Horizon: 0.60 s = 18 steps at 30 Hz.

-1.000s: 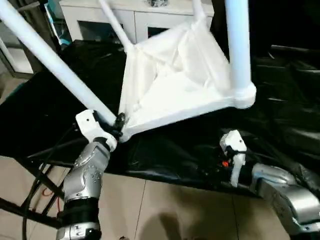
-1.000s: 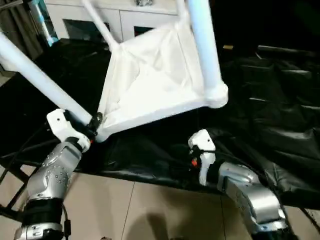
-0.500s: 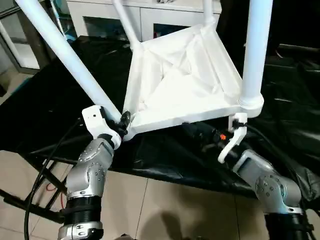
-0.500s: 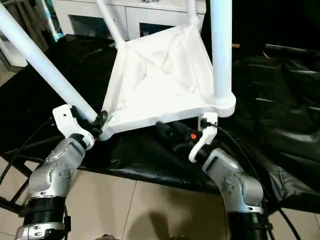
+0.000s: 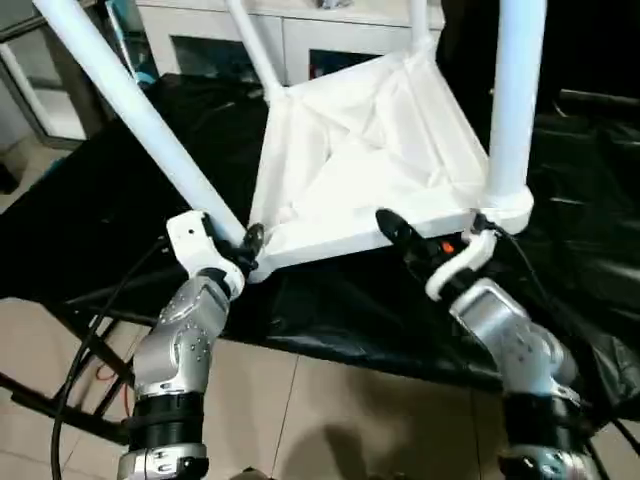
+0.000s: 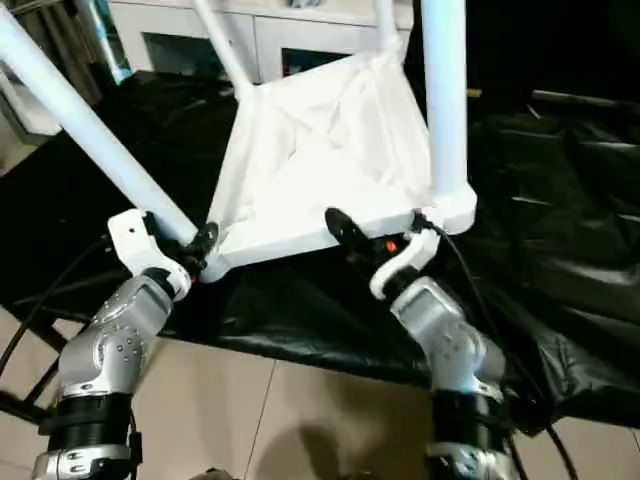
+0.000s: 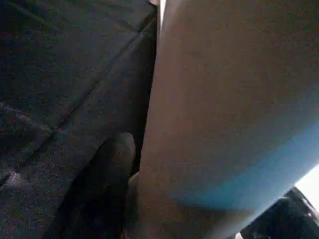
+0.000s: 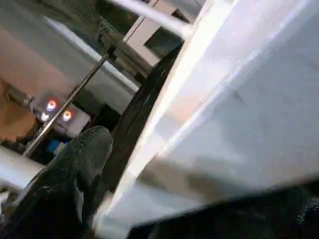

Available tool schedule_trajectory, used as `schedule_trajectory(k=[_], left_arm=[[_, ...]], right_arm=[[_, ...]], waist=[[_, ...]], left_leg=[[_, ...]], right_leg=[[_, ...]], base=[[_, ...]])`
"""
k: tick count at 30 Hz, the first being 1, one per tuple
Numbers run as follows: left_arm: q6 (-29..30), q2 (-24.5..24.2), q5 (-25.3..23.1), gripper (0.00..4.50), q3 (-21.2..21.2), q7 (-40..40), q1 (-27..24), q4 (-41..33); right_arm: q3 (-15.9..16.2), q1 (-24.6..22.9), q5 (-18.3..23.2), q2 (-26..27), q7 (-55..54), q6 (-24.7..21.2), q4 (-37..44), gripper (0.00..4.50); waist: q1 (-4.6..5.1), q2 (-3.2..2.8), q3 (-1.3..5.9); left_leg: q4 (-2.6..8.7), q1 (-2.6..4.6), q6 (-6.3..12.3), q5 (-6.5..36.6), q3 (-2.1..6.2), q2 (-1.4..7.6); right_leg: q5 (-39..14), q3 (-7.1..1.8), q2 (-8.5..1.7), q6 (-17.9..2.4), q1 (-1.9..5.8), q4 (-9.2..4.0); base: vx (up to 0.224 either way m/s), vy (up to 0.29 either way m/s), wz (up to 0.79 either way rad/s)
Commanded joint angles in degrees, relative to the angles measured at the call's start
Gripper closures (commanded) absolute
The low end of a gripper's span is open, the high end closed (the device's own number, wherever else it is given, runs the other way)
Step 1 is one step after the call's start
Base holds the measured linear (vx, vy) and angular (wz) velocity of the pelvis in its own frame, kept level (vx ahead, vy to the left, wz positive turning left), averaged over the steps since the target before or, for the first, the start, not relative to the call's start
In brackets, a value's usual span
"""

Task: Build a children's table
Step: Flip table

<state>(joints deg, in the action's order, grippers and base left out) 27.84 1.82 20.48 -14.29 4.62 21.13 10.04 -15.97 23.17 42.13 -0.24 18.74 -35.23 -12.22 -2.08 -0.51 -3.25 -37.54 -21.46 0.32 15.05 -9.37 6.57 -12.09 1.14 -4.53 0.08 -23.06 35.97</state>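
Legs (image 5: 150, 120) run off frame; upturned tabletop (image 5: 370, 150) sits tilted on black sheet (image 5: 580, 260). Left gripper (image 5: 243, 245) clamps a leg's base, seemingly. Right gripper (image 5: 430, 230), jaws spread wide, straddles tabletop's near edge.

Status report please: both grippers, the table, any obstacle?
Left gripper clamped on leg. Right gripper open at tabletop edge. No obstacle visible.

White tabletop (image 5: 370, 150) and legs (image 5: 140, 115) – black sheet (image 5: 120, 200) beneath – silver forearms (image 5: 185, 340), beige floor tiles (image 5: 330, 420)
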Motion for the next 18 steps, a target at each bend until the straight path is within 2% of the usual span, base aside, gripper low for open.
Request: schedule_trajectory(k=[1,2,3,5,6,9,10,11,12,14,15,16,17,18], left_arm=[[2.7,2.3,3.7,1.92,1.1,1.3,0.3,-0.2],[3.3,3.3,4.0,1.92,1.5,1.1,-0.4,-1.3],[3.7,3.7,4.0,1.92,1.9,1.0,-0.7,-1.8],[3.9,3.8,4.0,1.92,2.1,1.0,-0.8,-1.9],[4.3,4.2,3.9,1.92,2.8,1.2,-1.3,-2.7],[4.5,5.0,3.6,1.92,3.7,1.2,-1.7,-3.2],[4.4,5.2,3.6,1.92,3.9,1.2,-1.7,-3.2],[4.2,5.9,3.4,1.92,4.5,1.3,-1.8,-3.0],[4.1,6.0,3.4,1.92,4.5,1.3,-1.8,-3.0],[4.5,6.1,3.2,1.92,5.6,2.3,-1.9,-3.0],[4.5,6.1,3.2,1.92,5.8,2.5,-1.9,-3.1],[4.7,6.0,2.9,1.92,6.3,3.2,-1.9,-3.2],[4.6,5.9,2.7,1.92,6.2,3.1,-1.7,-3.1],[4.4,6.0,2.6,1.92,6.1,3.0,-1.5,-2.9]], right_arm=[[-1.1,1.4,-0.3,0.4,-1.6,1.8,-1.8,0.0],[-3.8,4.5,1.1,2.1,-4.1,3.9,-6.8,0.0],[-5.1,5.7,2.1,2.8,-4.9,4.5,-8.7,0.0],[-5.7,6.1,2.5,3.1,-5.1,4.7,-9.4,0.0],[-7.2,7.4,3.8,3.8,-5.7,5.1,-11.4,0.0],[-8.6,8.6,5.4,4.4,-5.7,5.2,-13.3,0.0],[-8.9,8.9,5.7,4.5,-5.8,5.3,-13.6,0.0],[-10.4,10.4,7.4,4.8,-5.9,5.7,-15.6,0.18],[-10.4,10.4,7.5,4.9,-5.9,5.7,-15.6,0.29],[-11.4,11.8,7.5,4.5,-6.0,6.1,-17.9,0.39],[-11.6,12.1,7.5,4.5,-6.1,6.2,-18.3,0.49],[-12.3,13.3,7.2,4.1,-6.1,6.8,-20.2,0.62],[-12.9,14.4,7.2,3.8,-6.0,7.6,-21.6,0.74],[-13.2,14.9,7.3,3.6,-5.9,8.0,-22.3,0.8]], waist=[[-0.02,0.08,3.71],[0.14,0.02,3.72],[0.2,0.04,3.74],[0.12,0.05,3.72],[0.11,0.05,3.75],[0.11,0.12,3.88],[0.15,0.47,3.93],[0.15,0.66,3.91],[0.1,0.54,3.85],[0.05,0.98,3.79],[0.1,0.74,3.75],[0.11,0.78,3.73],[0.16,1.29,3.78],[0.22,1.21,3.72]], left_leg=[[4.9,0.7,6.72,-6.7,2.04,5.66],[4.97,0.62,6.55,-6.7,2.06,5.65],[5.01,0.7,6.42,-6.3,2.03,5.7],[5.03,0.62,6.26,-5.8,1.93,5.67],[4.99,0.62,6.45,-6.2,1.91,5.65],[4.81,0.51,7.6,-7.7,1.83,5.57],[4.78,0.56,7.89,-8.0,1.78,5.58],[4.8,0.55,8.39,-7.6,1.71,5.69],[4.81,0.52,8.47,-7.3,1.71,5.71],[4.88,0.61,8.63,-6.8,1.59,5.77],[4.89,0.66,8.53,-6.7,1.59,5.76],[4.87,0.65,8.5,-6.7,1.56,5.74],[4.84,0.6,8.67,-7.0,1.44,5.66],[4.84,0.5,8.69,-7.0,1.46,5.64]], right_leg=[[3.0,-2.06,-4.45,-18.3,2.76,-3.09],[3.3,-2.02,-4.44,-18.5,2.75,-3.0],[3.0,-2.01,-4.52,-18.7,2.77,-3.04],[3.1,-1.99,-4.44,-18.7,2.91,-3.05],[3.7,-2.01,-4.42,-18.7,2.95,-3.0],[5.5,-2.0,-4.43,-18.9,3.02,-2.84],[5.7,-1.99,-4.43,-18.8,3.05,-2.86],[4.6,-1.99,-4.56,-19.0,3.02,-2.92],[4.0,-2.0,-4.62,-19.1,3.0,-2.94],[2.2,-1.97,-4.55,-18.7,2.9,-3.1],[1.3,-1.91,-4.46,-18.6,2.74,-3.12],[1.0,-1.91,-4.42,-18.4,2.72,-3.16],[0.8,-1.95,-4.48,-18.3,2.77,-3.12],[0.6,-1.95,-4.5,-18.3,2.78,-3.09]], base=[[0.0,0.0,0.0],[0.0,0.0,0.0],[0.0,0.0,0.0],[0.0,0.0,0.0],[0.0,0.0,0.0],[0.0,0.0,0.0],[0.0,0.0,0.0],[0.0,0.0,0.0],[0.0,0.0,0.0],[0.0,0.0,0.0],[0.0,0.0,0.0],[0.0,0.0,0.0],[0.0,0.0,0.0],[0.0,0.0,0.0]])
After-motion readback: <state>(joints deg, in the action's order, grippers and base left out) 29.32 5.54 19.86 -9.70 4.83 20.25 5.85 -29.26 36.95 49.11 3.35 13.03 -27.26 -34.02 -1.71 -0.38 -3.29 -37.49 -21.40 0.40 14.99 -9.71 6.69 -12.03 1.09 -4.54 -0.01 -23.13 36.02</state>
